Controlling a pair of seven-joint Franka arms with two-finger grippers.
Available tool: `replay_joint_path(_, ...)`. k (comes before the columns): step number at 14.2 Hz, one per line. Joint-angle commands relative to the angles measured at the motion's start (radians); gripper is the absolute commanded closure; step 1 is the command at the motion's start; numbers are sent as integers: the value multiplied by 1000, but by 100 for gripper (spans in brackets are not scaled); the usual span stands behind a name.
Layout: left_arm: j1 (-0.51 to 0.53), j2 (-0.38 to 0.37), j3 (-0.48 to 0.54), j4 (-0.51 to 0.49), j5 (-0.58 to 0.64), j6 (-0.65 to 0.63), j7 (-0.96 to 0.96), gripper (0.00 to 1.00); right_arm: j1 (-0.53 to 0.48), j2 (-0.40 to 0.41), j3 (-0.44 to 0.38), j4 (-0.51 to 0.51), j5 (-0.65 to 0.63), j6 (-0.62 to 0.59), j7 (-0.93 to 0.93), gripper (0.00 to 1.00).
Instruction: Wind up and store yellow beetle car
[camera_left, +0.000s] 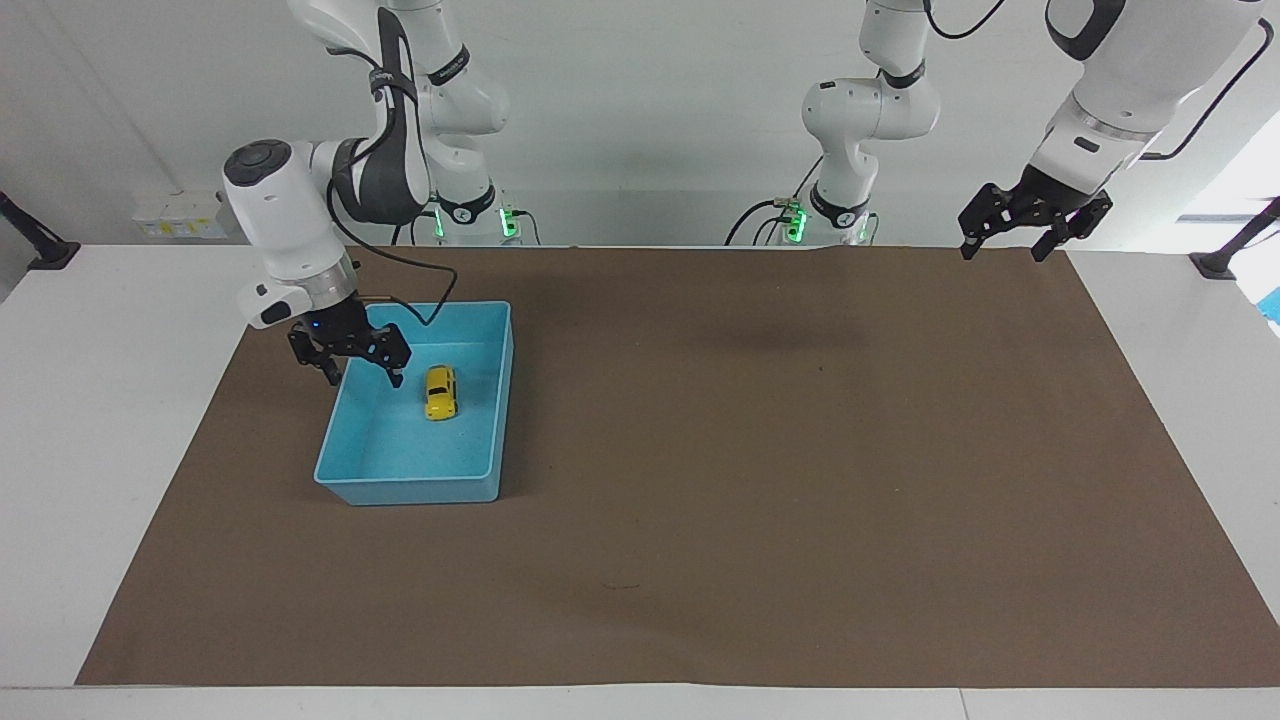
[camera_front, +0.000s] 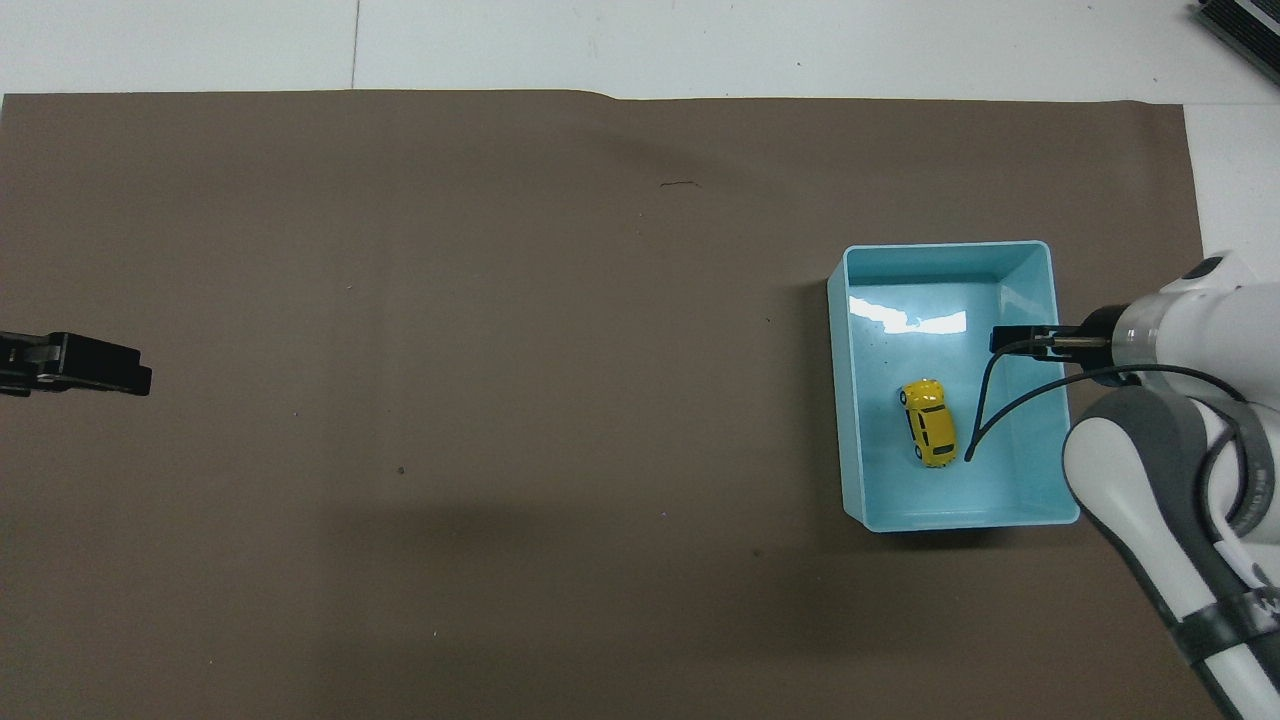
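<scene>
The yellow beetle car (camera_left: 440, 391) lies on its wheels on the floor of the blue bin (camera_left: 405, 490), free of any gripper. It also shows in the overhead view (camera_front: 928, 436), inside the bin (camera_front: 845, 400). My right gripper (camera_left: 347, 365) is open and empty. It hangs over the bin's wall toward the right arm's end of the table, apart from the car, and shows in the overhead view (camera_front: 1003, 338) too. My left gripper (camera_left: 1003, 245) waits open and empty, raised over the mat's edge at the left arm's end (camera_front: 100, 365).
A brown mat (camera_left: 760, 480) covers most of the white table (camera_left: 120, 420). The right gripper's black cable (camera_front: 985, 420) loops over the bin.
</scene>
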Motion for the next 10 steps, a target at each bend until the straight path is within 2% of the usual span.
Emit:
replay_joint_path(1, 13, 2, -7, 13, 6, -17, -6, 0, -19, 32, 4, 89, -66, -53, -26, 0)
replay_joint_path(4, 13, 2, -7, 13, 6, -17, -6, 0, -17, 14, 3, 98, -75, -62, -26, 0)
replay_joint_path(6, 13, 2, -7, 13, 6, -17, -6, 0, -8, 20, 7, 162, -77, -161, 21, 0)
replay_joint_path(8, 13, 2, -7, 13, 6, -17, -7, 0, 21, 27, 13, 213, -94, -234, 154, 0)
replay_joint_path(10, 13, 2, -7, 13, 6, -17, -7, 0, 53, 27, 13, 265, -137, -312, 175, 0)
